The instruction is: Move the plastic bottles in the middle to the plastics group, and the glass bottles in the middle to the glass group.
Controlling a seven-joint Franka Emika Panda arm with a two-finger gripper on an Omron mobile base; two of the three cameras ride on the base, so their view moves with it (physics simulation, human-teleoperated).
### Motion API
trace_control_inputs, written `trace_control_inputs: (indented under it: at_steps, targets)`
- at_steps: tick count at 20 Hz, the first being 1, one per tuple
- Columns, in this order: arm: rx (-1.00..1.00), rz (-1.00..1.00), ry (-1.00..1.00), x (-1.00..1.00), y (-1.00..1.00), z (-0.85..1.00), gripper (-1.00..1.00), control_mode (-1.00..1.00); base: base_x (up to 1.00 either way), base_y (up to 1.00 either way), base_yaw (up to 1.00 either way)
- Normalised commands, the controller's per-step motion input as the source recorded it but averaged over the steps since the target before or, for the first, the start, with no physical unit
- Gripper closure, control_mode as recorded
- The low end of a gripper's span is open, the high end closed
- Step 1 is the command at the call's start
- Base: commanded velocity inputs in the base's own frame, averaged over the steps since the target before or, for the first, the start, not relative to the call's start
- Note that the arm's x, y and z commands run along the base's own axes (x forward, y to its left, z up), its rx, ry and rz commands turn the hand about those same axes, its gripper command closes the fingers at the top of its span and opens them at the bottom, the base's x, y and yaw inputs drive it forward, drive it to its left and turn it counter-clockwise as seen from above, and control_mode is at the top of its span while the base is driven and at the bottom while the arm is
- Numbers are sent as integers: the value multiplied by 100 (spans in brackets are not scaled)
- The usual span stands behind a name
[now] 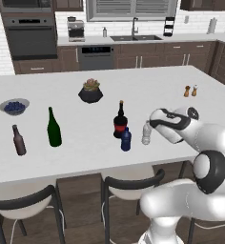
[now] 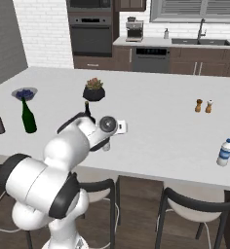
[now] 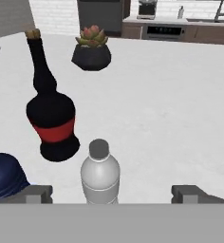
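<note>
We see clear-whitish bottle [image 3: 99, 173], grey-white cap, upright on table [image 3: 171, 114], between spread tips of end effector [image 3: 113, 193], untouched. Beside it: dark blue bottle [image 3: 4, 175], red-banded dark bottle [image 3: 52, 118] with thin neck.

Bright, even rendered light all round; the white island countertop [image 1: 86, 143] shows almost no shadows and no glare. Hand view looks softer, slightly blurred.

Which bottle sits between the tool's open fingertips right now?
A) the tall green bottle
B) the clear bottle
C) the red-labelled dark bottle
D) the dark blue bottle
B: in the hand view the clear bottle stands between the two fingertips of the open tool, untouched.
</note>
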Motion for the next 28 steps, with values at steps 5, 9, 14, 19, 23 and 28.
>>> trace_control_inputs:
  at_steps: [5,9,14,19,23,28]
  targets:
    - [0,0,0,29,3,-22,-100,-100,0,0,0]
    - [0,0,1,4,10,-19,-100,-100,0,0,0]
    - [0,0,2,3,10,-14,-100,-100,0,0,0]
    - [0,0,0,12,3,-2,-100,-100,0,0,0]
    - [0,0,0,8,0,0,-100,-100,0,0,0]
    - [0,0,0,12,3,-7,-100,-100,0,0,0]
